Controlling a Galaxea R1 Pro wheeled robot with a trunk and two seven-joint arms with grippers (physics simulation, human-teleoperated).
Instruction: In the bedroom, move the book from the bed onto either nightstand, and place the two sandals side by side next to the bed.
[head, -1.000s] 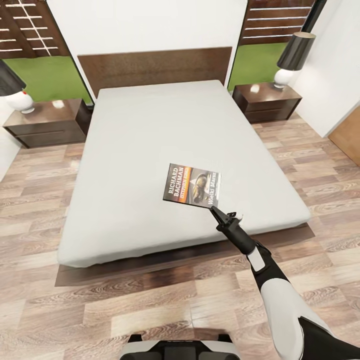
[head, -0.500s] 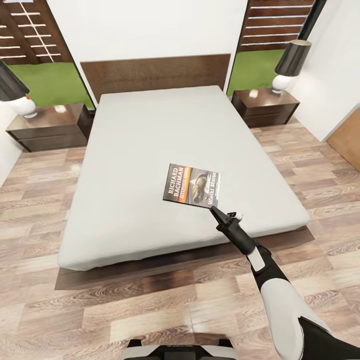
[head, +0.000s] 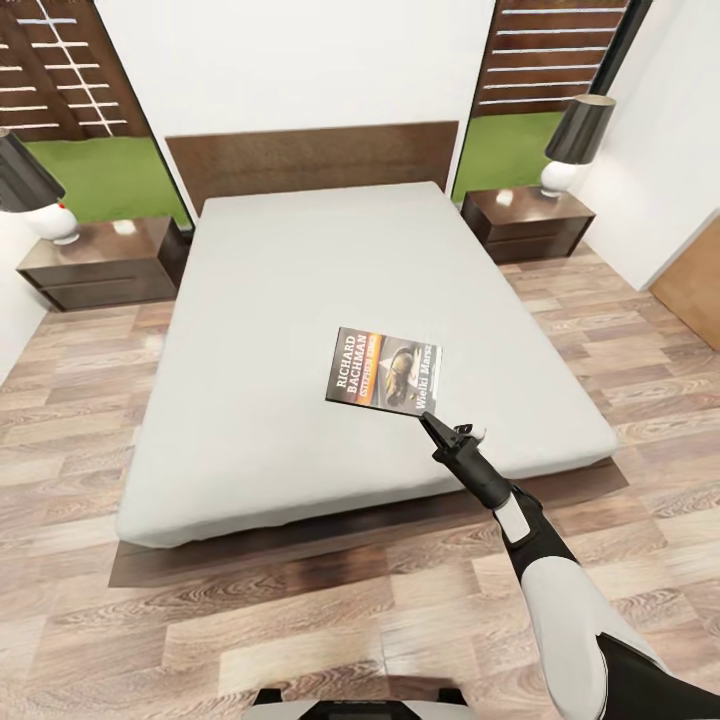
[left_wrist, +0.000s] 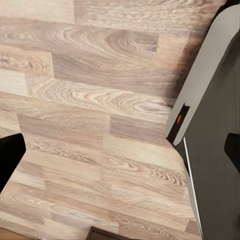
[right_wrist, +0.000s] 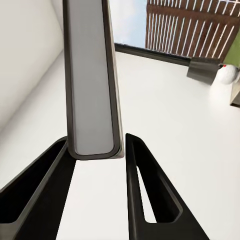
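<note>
My right gripper (head: 426, 417) is shut on the near corner of the book (head: 385, 367), a thin paperback with a dark cover, an orange band and white "RICHARD BACHMAN" lettering, held over the near right part of the bed (head: 290, 280). In the right wrist view the book's edge (right_wrist: 92, 75) stands clamped between the two black fingers (right_wrist: 145, 190). The bed has an off-white mattress and a dark headboard. A nightstand (head: 100, 262) flanks it on the left and another nightstand (head: 525, 222) on the right. My left gripper (left_wrist: 120, 155) is open over the plank floor. The sandals are out of view.
Each nightstand carries a lamp with a black shade (head: 25, 190) (head: 575, 140). Wood-plank floor (head: 330, 620) lies between me and the bed's foot. A brown door (head: 695, 290) shows at the right. My base (left_wrist: 215, 125) is beside the left gripper.
The whole head picture has shifted: bed, headboard and nightstands sit lower and look slightly smaller, so the camera has moved. The right gripper keeps the book at the same spot in the picture.
</note>
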